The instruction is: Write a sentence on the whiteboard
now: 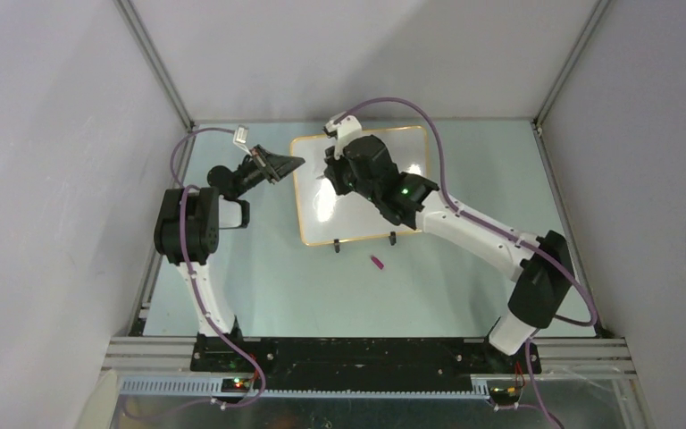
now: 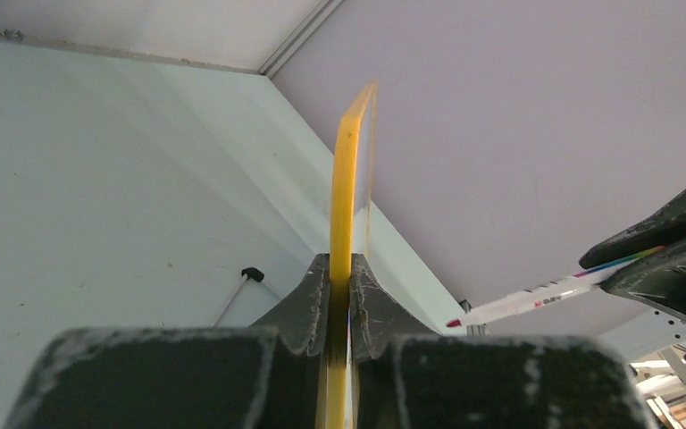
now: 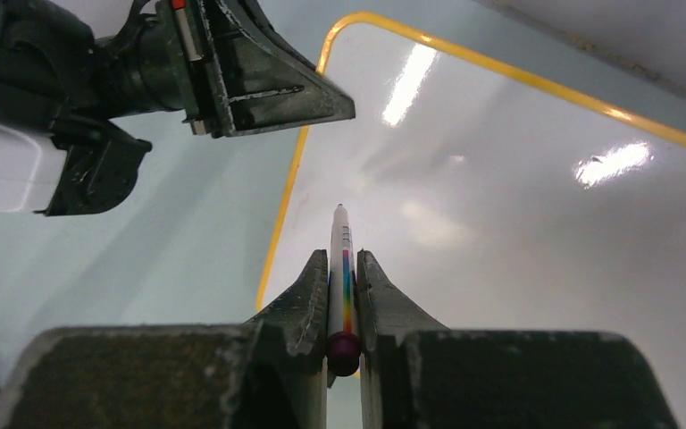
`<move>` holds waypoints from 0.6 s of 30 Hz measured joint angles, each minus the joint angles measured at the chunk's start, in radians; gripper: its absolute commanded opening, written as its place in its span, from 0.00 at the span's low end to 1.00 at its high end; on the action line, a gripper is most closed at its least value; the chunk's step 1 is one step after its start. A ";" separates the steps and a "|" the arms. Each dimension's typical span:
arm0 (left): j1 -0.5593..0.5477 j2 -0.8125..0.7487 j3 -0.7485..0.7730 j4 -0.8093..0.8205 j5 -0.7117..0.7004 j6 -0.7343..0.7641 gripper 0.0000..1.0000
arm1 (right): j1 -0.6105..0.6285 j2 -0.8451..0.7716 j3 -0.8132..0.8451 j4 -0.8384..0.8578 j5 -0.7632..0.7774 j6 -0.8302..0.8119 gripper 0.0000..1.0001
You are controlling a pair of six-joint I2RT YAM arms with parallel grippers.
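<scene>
The whiteboard [image 1: 317, 213], glossy white with an orange-yellow frame, stands tilted on the table and looks blank. My left gripper [image 1: 295, 163] is shut on its left edge; in the left wrist view [image 2: 342, 284] the yellow frame [image 2: 343, 197] runs up between the jaws. My right gripper [image 1: 329, 175] hovers over the board's left part, shut on a white marker [image 3: 342, 259] with a rainbow stripe, tip pointing at the board [image 3: 518, 223]. The marker [image 2: 536, 298] shows a red tip in the left wrist view. I cannot tell whether the tip touches the board.
A small purple marker cap [image 1: 378, 263] lies on the table in front of the board. Two black clip feet [image 1: 337, 243] sit on the board's near edge. Grey enclosure walls stand close on the left, back and right.
</scene>
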 measured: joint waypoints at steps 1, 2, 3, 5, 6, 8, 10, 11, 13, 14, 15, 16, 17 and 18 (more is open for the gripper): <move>0.000 0.000 0.000 0.000 0.000 0.000 0.00 | 0.004 0.014 0.013 -0.002 0.016 -0.013 0.00; 0.000 0.000 0.000 0.000 0.000 0.000 0.00 | 0.008 0.025 0.023 -0.002 0.030 -0.024 0.00; 0.000 0.000 0.000 0.000 0.000 0.001 0.00 | 0.015 0.039 0.034 -0.002 0.050 -0.040 0.00; 0.000 0.000 0.000 0.000 0.000 0.005 0.00 | 0.030 0.066 0.058 -0.003 0.090 -0.063 0.00; 0.000 0.000 0.000 0.000 0.000 0.006 0.00 | 0.037 0.080 0.071 -0.004 0.111 -0.076 0.00; 0.000 0.000 -0.001 0.001 0.000 0.006 0.00 | 0.046 0.107 0.095 -0.002 0.146 -0.101 0.00; 0.000 0.000 -0.001 0.001 0.000 0.006 0.00 | 0.054 0.127 0.108 0.001 0.172 -0.122 0.00; 0.000 0.000 -0.001 0.001 0.000 0.006 0.00 | 0.056 0.132 0.108 0.000 0.184 -0.132 0.00; 0.000 0.000 -0.002 0.001 0.000 0.006 0.00 | 0.056 0.137 0.108 -0.002 0.199 -0.144 0.00; 0.000 0.000 -0.002 0.001 0.000 0.006 0.00 | 0.056 0.137 0.108 -0.002 0.205 -0.149 0.00; 0.000 0.000 -0.002 0.001 0.000 0.006 0.00 | 0.056 0.137 0.108 0.000 0.210 -0.153 0.00; 0.000 0.000 -0.002 0.001 0.000 0.006 0.00 | 0.056 0.136 0.108 0.004 0.214 -0.154 0.00; 0.000 0.000 -0.002 0.001 0.000 0.006 0.00 | 0.056 0.136 0.105 0.013 0.215 -0.156 0.00; 0.000 0.000 -0.002 0.001 0.000 0.006 0.00 | 0.056 0.132 0.098 0.023 0.216 -0.158 0.00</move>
